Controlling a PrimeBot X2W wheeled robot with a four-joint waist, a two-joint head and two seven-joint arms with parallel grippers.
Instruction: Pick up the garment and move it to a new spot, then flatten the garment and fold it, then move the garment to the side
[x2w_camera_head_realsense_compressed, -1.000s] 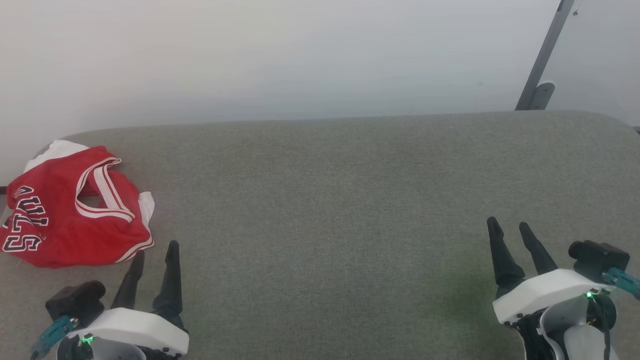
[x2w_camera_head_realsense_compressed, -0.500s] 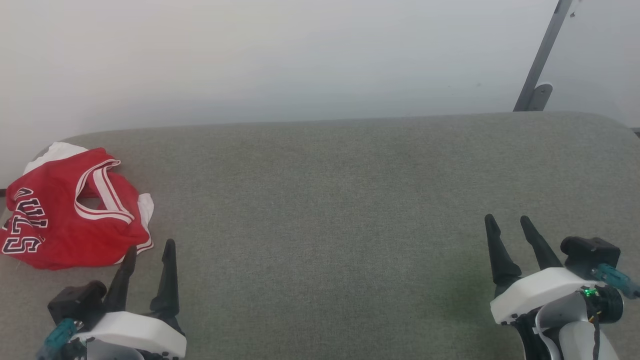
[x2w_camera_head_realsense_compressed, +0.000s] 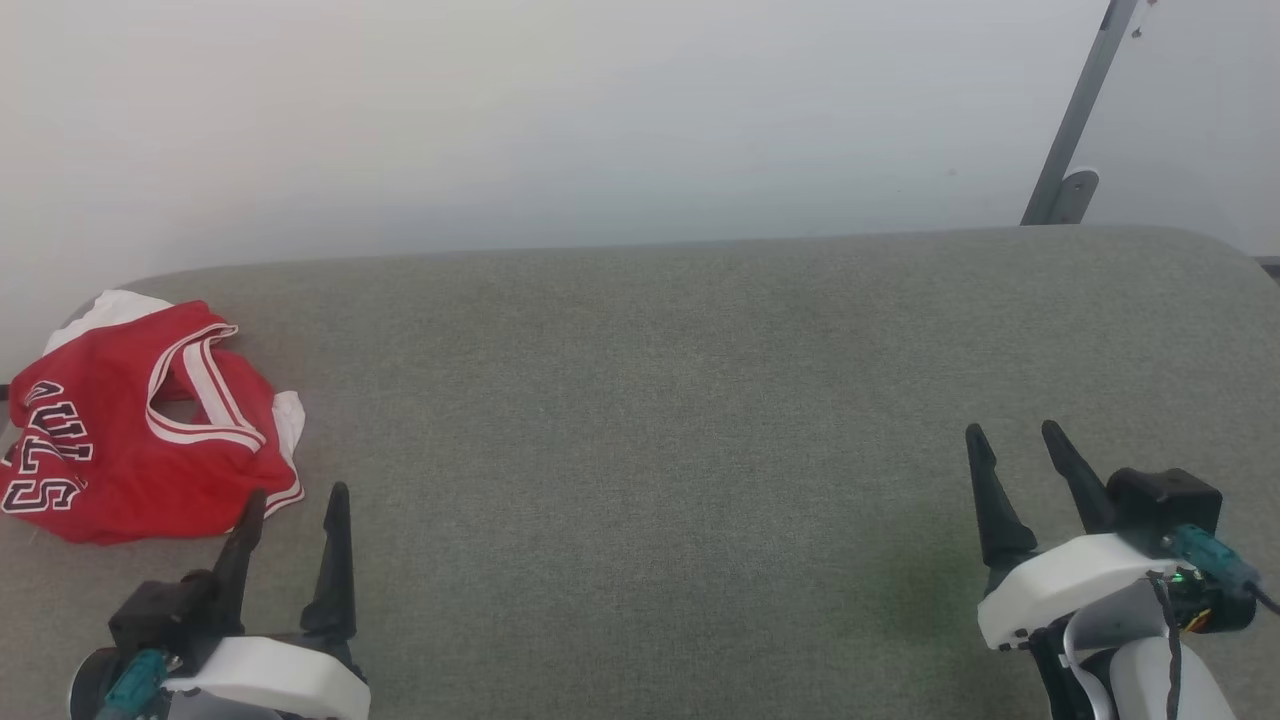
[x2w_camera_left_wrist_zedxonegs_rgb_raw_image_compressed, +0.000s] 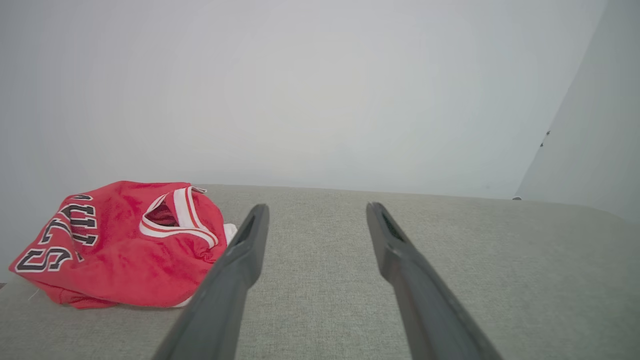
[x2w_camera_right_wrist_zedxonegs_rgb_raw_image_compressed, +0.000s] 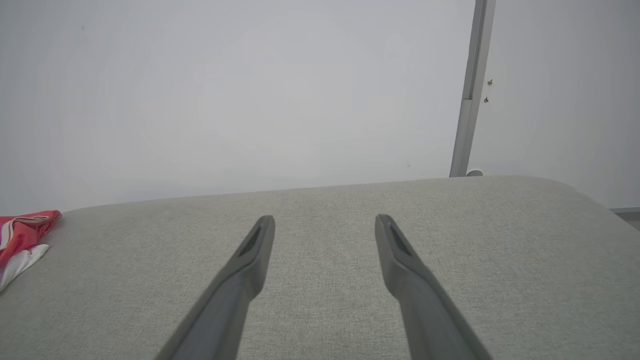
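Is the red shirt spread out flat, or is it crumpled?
Crumpled, not spread. The garment lies bunched in a heap near the left end of the grey surface; its striped opening gapes and the lettering is bent.

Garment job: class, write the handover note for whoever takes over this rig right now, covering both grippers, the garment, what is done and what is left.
Left gripper: open, empty, close to the near edge of the garment.
Right gripper: open, empty, over the bare grey cushion, far from the garment.
The garment lies crumpled at the cushion's left end.
Done: nothing yet.
Left: pick up, move, flatten, fold, set aside.
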